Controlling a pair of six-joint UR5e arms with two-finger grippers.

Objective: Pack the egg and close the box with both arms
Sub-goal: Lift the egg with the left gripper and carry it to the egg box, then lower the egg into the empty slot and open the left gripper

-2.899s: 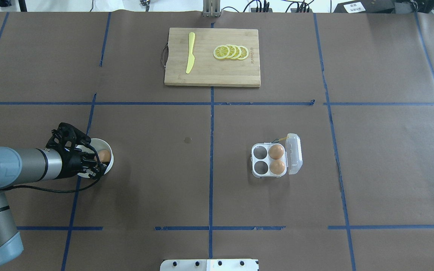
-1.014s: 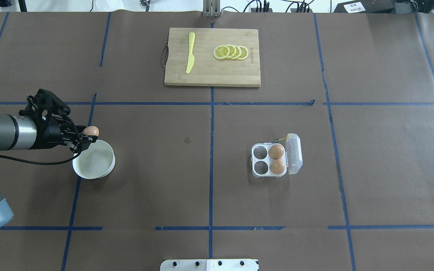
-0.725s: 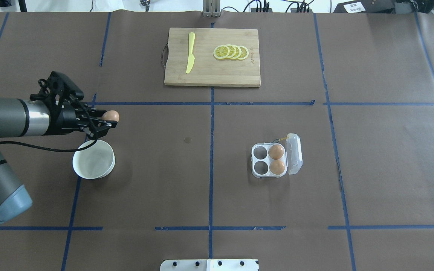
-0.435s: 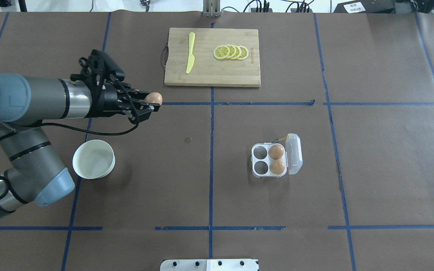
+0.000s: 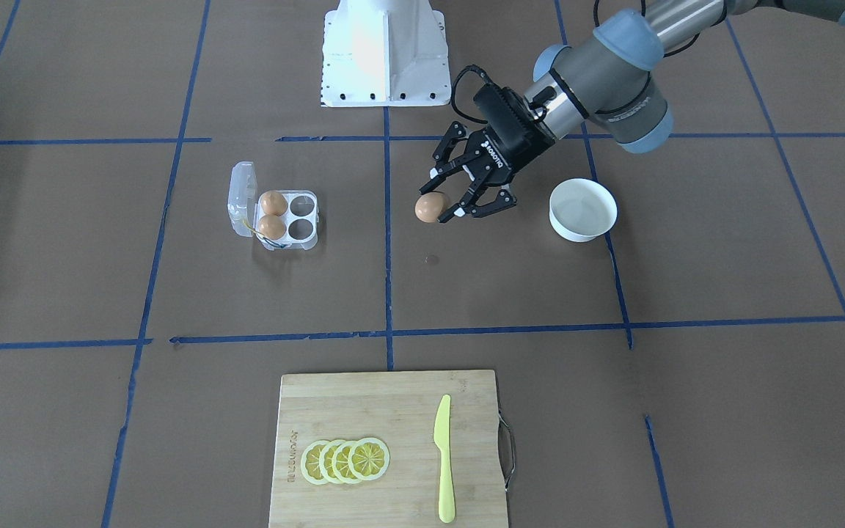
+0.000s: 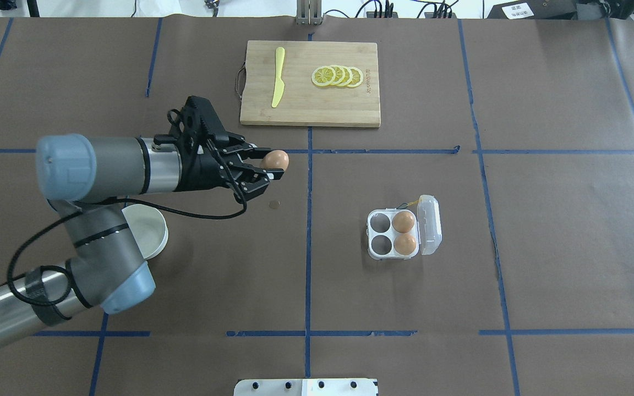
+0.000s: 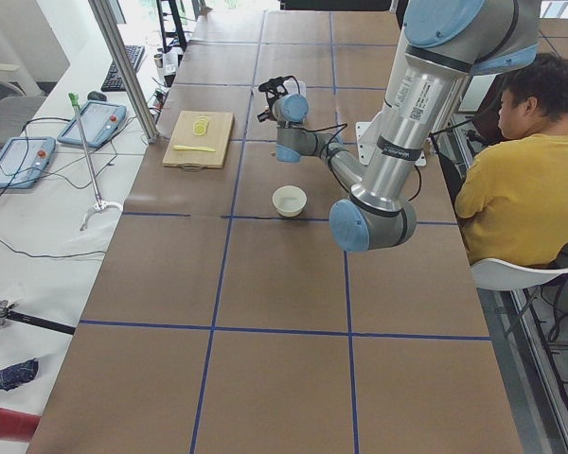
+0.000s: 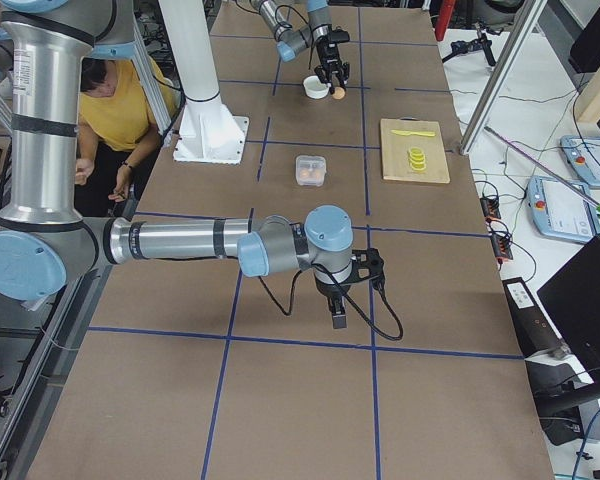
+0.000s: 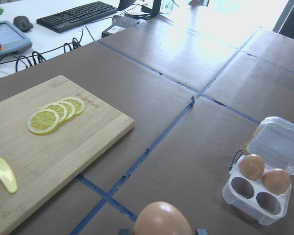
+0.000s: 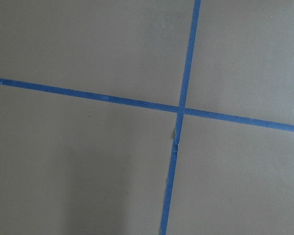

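My left gripper [image 6: 274, 166] is shut on the orange-brown egg [image 6: 275, 159] and holds it above the table, left of the centre tape line. The egg also shows in the front view [image 5: 431, 207] and at the bottom of the left wrist view [image 9: 161, 221]. The clear box [image 6: 372, 237] lies open to the right, lid [image 6: 430, 224] folded back, with two brown eggs [image 6: 404, 222] in its right cells and two left cells empty. My right gripper [image 8: 338, 318] shows only in the exterior right view, low over bare table; I cannot tell whether it is open or shut.
A white bowl [image 6: 152, 235] stands empty under my left arm. A wooden cutting board [image 6: 309, 107] at the far side carries a yellow knife [image 6: 278, 77] and lemon slices [image 6: 338, 76]. The white pedestal [image 5: 382, 51] is at the near edge. An operator [image 7: 525, 180] sits beside the table.
My left gripper lifted the egg out of the white bowl and carried it up and to the right, toward the table's centre. The box has not moved.
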